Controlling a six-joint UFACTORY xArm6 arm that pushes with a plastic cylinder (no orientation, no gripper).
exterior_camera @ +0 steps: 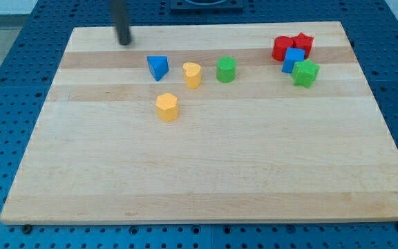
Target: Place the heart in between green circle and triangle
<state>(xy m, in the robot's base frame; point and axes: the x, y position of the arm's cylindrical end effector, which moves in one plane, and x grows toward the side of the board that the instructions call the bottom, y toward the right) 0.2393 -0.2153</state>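
Observation:
A yellow heart [193, 75] lies on the wooden board between a blue triangle [157, 67] on its left and a green circle [226, 69] on its right, with small gaps on both sides. My tip [124, 41] is near the board's top edge, up and to the left of the blue triangle, touching no block.
A yellow hexagon [167, 106] lies below the heart. At the view's top right, a red block [282, 48], a red star [302, 43], a blue cube [294, 59] and a green star [306, 72] are clustered. The wooden board [206, 173] rests on a blue perforated table.

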